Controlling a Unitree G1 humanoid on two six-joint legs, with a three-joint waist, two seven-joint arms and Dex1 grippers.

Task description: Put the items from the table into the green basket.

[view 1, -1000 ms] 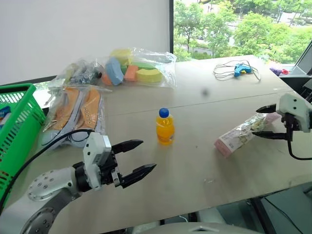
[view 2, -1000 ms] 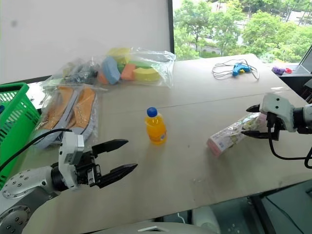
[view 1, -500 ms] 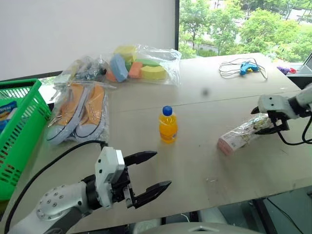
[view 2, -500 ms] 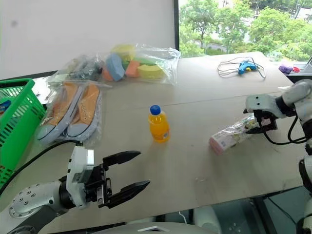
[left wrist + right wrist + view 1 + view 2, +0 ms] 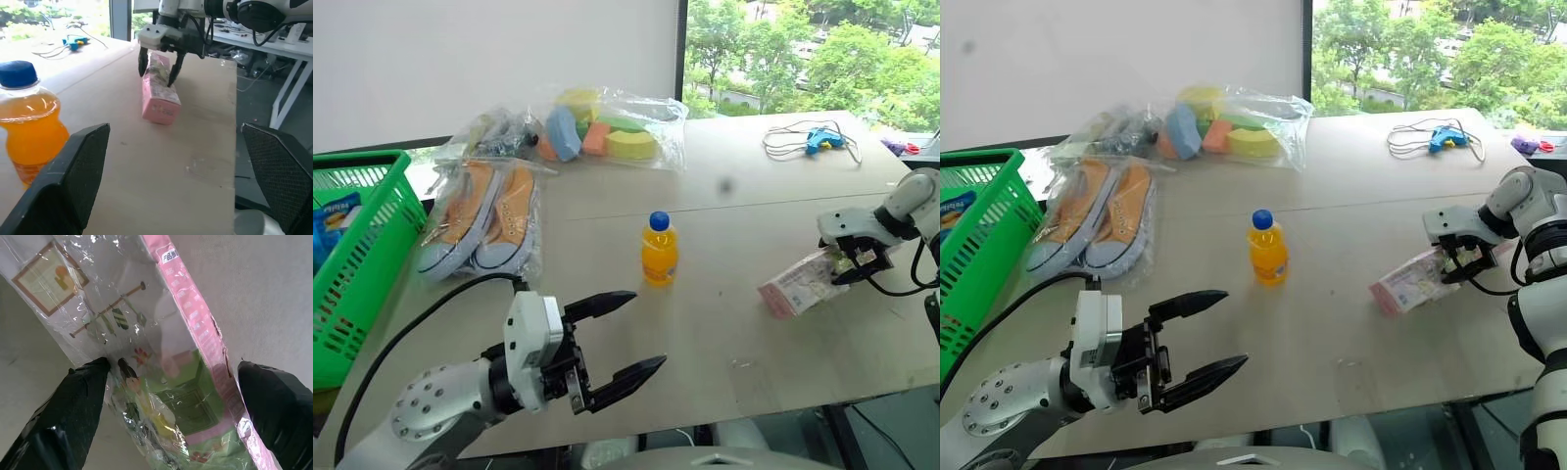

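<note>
right wrist view showed the right gripper (image 5: 168, 382), fingers apart, astride the packet (image 5: 146, 347) lying on the tabletop (image 5: 724, 323); closing, lifting, then carrying to the basket (image 5: 362, 264) looked next.

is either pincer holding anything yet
No. The right pincer straddles the packet near its far end, jaws open, not clamped. The left pincer is open and empty.

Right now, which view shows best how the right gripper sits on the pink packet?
The left wrist view: the right gripper points down with open fingers straddling the pink packet. The right wrist view is a close-up between them; the eye views show it small.
</note>
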